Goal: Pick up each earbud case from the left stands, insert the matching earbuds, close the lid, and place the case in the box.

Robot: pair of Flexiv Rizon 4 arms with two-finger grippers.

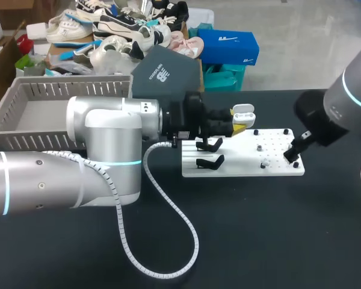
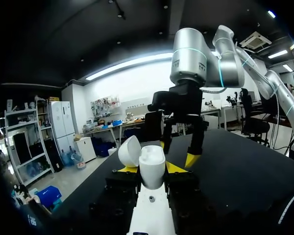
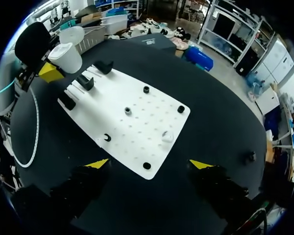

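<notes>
An open white earbud case (image 1: 245, 112) is held above the back edge of the white board (image 1: 243, 168), with my left gripper (image 1: 238, 122) shut on it. In the left wrist view the case (image 2: 152, 159) stands upright between the yellow fingertips (image 2: 128, 169), its lid (image 2: 130, 151) tipped open to one side. Three empty black stands (image 1: 209, 144) sit on the board's left end. My right gripper (image 3: 149, 164) hangs open above the board's (image 3: 137, 122) right end. A small white earbud (image 3: 167, 136) lies just ahead of it, with nothing between its fingers. It also faces the case in the left wrist view (image 2: 179, 154).
A grey slatted basket (image 1: 24, 90) stands at the back left of the black table. A dark shoe box (image 1: 168, 72) sits behind the board. Small black pegs (image 3: 146, 90) stick up from the board. My left arm's white cable (image 1: 168, 241) loops across the table's front.
</notes>
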